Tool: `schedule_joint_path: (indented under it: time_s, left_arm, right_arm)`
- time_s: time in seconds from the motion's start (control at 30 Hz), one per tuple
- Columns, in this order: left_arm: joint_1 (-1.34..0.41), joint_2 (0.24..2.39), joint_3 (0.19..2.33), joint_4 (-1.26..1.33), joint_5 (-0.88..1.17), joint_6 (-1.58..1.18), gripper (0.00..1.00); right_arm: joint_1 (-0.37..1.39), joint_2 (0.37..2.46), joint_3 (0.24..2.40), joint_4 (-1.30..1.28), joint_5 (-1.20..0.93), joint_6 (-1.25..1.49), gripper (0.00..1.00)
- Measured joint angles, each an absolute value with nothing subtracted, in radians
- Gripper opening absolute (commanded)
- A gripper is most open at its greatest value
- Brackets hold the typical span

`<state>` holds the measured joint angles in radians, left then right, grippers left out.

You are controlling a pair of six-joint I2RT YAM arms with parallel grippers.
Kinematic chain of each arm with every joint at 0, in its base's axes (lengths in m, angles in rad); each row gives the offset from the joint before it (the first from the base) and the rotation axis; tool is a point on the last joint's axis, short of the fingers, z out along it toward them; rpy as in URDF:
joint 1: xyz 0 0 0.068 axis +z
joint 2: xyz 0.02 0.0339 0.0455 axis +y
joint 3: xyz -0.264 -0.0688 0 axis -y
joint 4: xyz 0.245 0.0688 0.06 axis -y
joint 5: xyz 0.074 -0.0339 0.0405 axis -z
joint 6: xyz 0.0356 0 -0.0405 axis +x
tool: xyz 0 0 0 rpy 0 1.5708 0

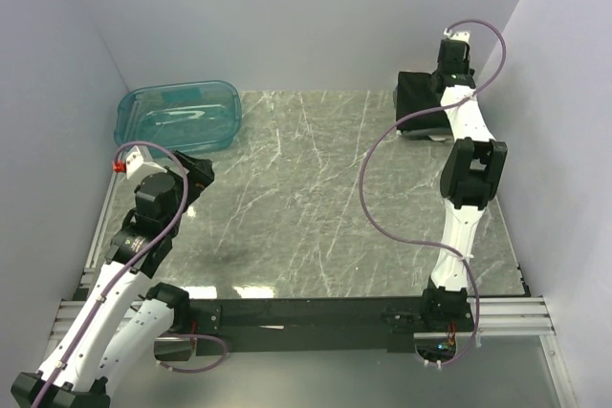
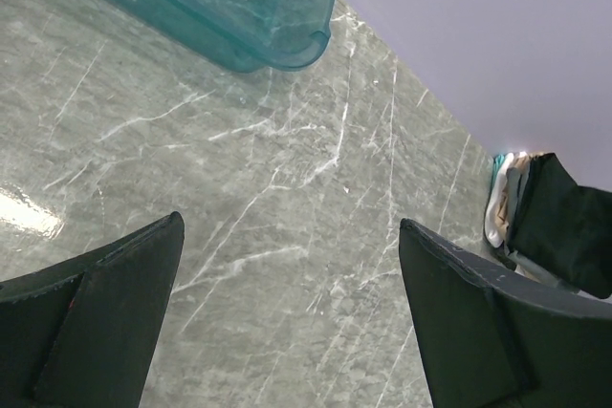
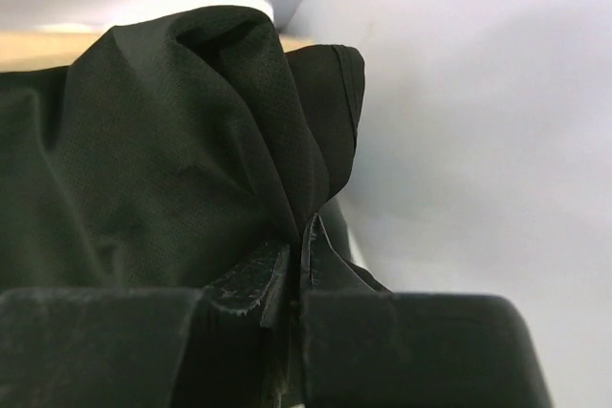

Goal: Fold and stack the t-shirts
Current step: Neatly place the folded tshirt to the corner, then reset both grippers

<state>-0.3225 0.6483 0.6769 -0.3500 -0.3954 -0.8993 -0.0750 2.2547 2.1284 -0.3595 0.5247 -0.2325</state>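
While the left gripper [image 2: 289, 255] is being held wide apart near the teal bin [image 2: 273, 31], the black t-shirt [image 3: 172, 160] is being pinched tight by the far-stretched right gripper [image 3: 298, 260].

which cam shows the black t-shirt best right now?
Right wrist: the black t-shirt fills the left and middle of the frame, a fold pinched between the shut jaws. Top external shows it small in the far right corner, partly behind the right arm. Left wrist catches it at the frame edge.
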Motion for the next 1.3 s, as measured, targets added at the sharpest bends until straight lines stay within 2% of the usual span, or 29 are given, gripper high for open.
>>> schedule_joint_path:
  time_s: [0.1, 0.13, 0.2, 0.23, 0.3, 0.37, 0.6, 0.73, 1.0, 1.3]
  left_arm:
    - [-0.323, 0.651, 0.677, -0.350, -0.399, -0.899, 0.99]
    - [-0.323, 0.652, 0.677, -0.350, -0.400, -0.899, 0.99]
    - [-0.323, 0.652, 0.677, -0.350, -0.401, -0.899, 1.00]
    - [-0.323, 0.652, 0.677, -0.350, -0.402, -0.899, 0.99]
    - [-0.323, 0.653, 0.677, -0.350, -0.402, -0.899, 1.00]
    - [-0.323, 0.657, 0.677, -0.350, -0.403, -0.899, 0.99]
    - [-0.323, 0.679, 0.677, -0.351, -0.406, -0.900, 0.99]
    - [-0.323, 0.677, 0.679, -0.364, -0.406, -0.900, 0.99]
    - [-0.323, 0.620, 0.679, -0.384, -0.410, -0.915, 0.99]
    - [-0.323, 0.591, 0.679, -0.386, -0.447, -0.964, 0.99]
  right_arm:
    - [-0.103, 2.298, 2.130, -0.363, 0.482, -0.202, 0.14]
    - [-0.112, 2.313, 2.133, -0.369, 0.470, -0.194, 0.29]
    - [-0.124, 2.337, 2.143, -0.377, 0.453, -0.175, 0.44]
    - [-0.130, 2.349, 2.150, -0.380, 0.445, -0.166, 0.59]
    - [-0.141, 2.368, 2.163, -0.383, 0.441, -0.146, 0.73]
    - [-0.150, 2.373, 2.167, -0.386, 0.443, -0.127, 0.82]
    - [-0.175, 2.361, 2.169, -0.387, 0.457, -0.025, 0.86]
    - [-0.180, 2.278, 2.085, -0.381, 0.458, 0.019, 0.88]
    - [-0.163, 1.884, 1.751, -0.294, 0.419, 0.058, 0.90]
    - [-0.008, 1.471, 1.427, -0.224, 0.380, 0.155, 0.90]
